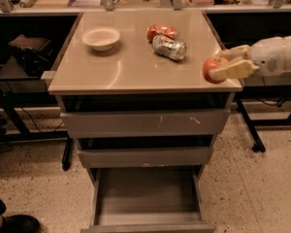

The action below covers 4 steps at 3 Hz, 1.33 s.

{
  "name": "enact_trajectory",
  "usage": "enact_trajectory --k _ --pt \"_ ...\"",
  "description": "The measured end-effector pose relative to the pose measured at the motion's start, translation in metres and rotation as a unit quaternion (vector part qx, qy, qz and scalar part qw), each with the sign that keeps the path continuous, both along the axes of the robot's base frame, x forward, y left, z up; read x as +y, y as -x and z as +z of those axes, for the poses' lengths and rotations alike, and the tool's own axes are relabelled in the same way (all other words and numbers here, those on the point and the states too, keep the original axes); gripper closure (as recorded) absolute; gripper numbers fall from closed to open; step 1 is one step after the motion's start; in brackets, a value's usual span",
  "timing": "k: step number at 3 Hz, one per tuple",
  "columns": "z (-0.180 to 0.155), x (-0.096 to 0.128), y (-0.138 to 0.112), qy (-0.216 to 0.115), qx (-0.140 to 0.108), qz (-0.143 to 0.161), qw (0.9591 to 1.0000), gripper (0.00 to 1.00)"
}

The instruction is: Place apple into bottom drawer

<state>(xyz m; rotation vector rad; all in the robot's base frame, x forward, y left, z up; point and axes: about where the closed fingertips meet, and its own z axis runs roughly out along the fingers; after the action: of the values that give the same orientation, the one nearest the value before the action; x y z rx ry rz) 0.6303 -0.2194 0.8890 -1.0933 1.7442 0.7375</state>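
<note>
The red apple [211, 69] with yellowish patches is held in my gripper [222, 65] above the right front corner of the cabinet top [131, 64]. My cream fingers [233, 71] close around the apple from the right, and the white arm reaches in from the right edge. The bottom drawer [148, 198] is pulled open below, its grey floor bare. The two drawers above it are shut.
A cream bowl [101, 37] sits at the back left of the top. A crushed red can [162, 32] and a silver can [169, 47] lie at the back middle. Dark desks and cables stand on both sides. A shoe [14, 223] is at the lower left.
</note>
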Motion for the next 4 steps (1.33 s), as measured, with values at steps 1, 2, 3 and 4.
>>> enact_trajectory --k 1,2,3,4 --pt "0.027 -0.011 0.056 -0.001 -0.054 -0.022 0.9983 1.00" --pt "0.004 -0.031 0.083 0.002 -0.036 -0.040 0.9985 1.00" --pt "0.004 -0.031 0.083 0.002 -0.036 -0.040 0.9986 1.00" --pt "-0.008 -0.024 0.100 -0.002 -0.049 -0.043 0.9978 1.00"
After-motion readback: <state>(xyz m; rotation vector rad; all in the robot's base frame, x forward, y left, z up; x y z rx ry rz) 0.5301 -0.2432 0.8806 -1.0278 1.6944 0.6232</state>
